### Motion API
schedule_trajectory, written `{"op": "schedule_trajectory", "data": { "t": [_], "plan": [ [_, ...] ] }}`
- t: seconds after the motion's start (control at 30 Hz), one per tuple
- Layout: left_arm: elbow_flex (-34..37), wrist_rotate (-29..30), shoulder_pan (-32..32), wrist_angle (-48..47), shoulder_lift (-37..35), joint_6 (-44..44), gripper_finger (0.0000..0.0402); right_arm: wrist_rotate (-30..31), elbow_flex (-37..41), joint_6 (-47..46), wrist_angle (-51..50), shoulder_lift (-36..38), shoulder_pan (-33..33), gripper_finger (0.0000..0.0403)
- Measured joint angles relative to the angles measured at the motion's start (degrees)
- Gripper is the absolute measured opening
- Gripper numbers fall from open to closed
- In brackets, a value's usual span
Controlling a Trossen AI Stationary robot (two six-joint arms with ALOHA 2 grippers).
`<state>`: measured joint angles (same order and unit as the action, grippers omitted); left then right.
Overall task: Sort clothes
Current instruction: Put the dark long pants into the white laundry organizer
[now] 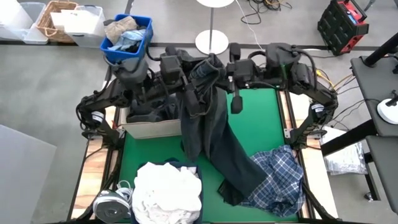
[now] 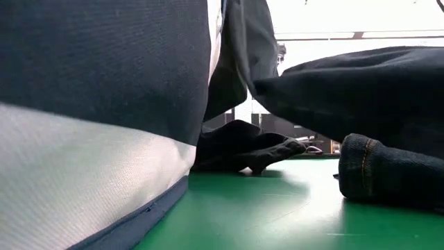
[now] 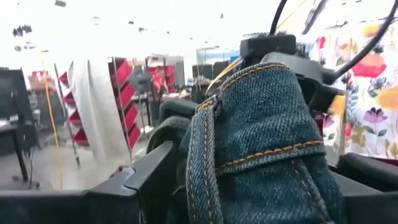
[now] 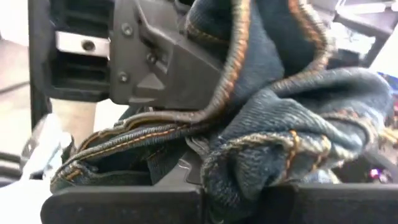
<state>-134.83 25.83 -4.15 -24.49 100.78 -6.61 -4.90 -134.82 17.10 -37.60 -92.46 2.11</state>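
At twelve o'clock on the green worktop (image 1: 261, 124), we see the left hand (image 1: 186, 78) and right hand (image 1: 231, 70) both clamped on the waistband of dark jeans (image 1: 211, 130), whose legs trail down toward five o'clock. A plaid shirt (image 1: 280, 177) lies under the jeans' hem at five o'clock, a white pile (image 1: 168, 193) at seven o'clock, and more dark clothes fill a cardboard box (image 1: 152, 129) at ten o'clock.

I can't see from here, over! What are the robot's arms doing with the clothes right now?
Both end effectors up at the table's far side, left and right, each shut on the dark jeans. Jeans hang down onto the plaid shirt. White pile untouched in front.
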Motion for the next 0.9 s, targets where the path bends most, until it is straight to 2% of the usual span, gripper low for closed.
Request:
{"op": "schedule_trajectory", "data": {
  "t": [0.17, 0.33, 0.6, 0.77, 0.83, 0.9],
  "plan": [
    [0.0, -0.1, -1.8, 5.8, -0.5, -5.1, 0.0217, -2.3, 0.0, -0.1, 6.1, 2.8, 0.6, 0.0014],
    [0.1, 0.2, -2.1, 16.6, 0.7, -10.9, 0.0217, -5.0, -0.3, -2.9, 19.1, 4.2, 1.9, 0.0012],
    [0.2, 6.0, -1.6, 26.0, 1.8, -14.7, 0.0217, -4.8, -0.3, -5.3, 17.8, 4.1, 2.4, 0.0016],
    [0.2, -3.4, -1.6, 25.4, 1.7, -20.8, 0.0217, -5.0, -0.3, -8.0, 15.4, 2.8, 2.4, 0.0062],
    [0.2, -1.1, -1.6, 26.8, 2.0, -22.8, 0.0218, -4.3, -0.3, -7.9, 14.1, 2.1, 2.3, 0.0093],
    [0.2, 5.9, -1.6, 28.7, 2.2, -22.9, 0.022, -2.6, -0.3, -8.3, 12.1, 1.7, 2.4, 0.0126]
  ]
}}
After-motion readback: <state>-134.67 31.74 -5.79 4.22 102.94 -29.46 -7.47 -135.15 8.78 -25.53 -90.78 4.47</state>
